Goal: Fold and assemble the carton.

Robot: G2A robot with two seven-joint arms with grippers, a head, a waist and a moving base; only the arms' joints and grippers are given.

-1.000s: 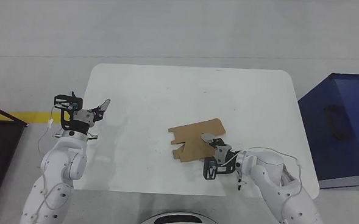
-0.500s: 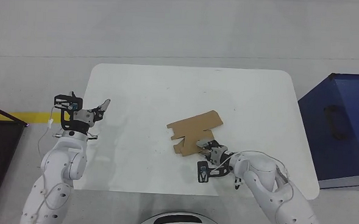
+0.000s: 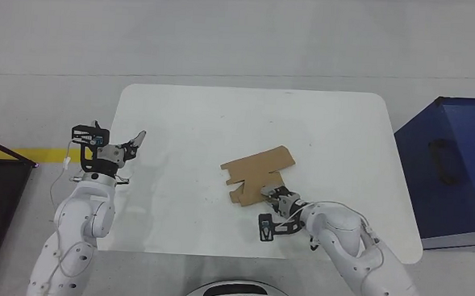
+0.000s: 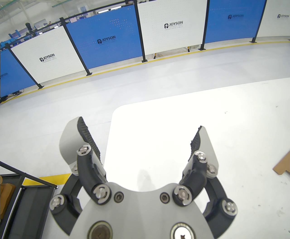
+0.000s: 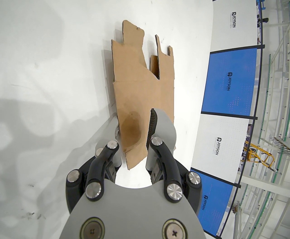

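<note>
**Right claw closing on the near end of the flat carton**

Your right claw (image 5: 136, 129) is closing on the carton (image 5: 141, 90). One finger (image 5: 163, 126) lies on top of the board and the other sits beneath it, at the blank's near edge. From there the carton runs away toward the far left, unfolded, with its notched flaps at the end opposite the claw. It lies right of centre on the counter (image 3: 223, 115). Your left claw (image 3: 128, 146) hangs over the counter's left edge, fingers spread and empty, well apart from the carton. The right arm is much the nearer. Any two-claw fold probably requires you to bring the left arm rightward to the flap end.
</note>
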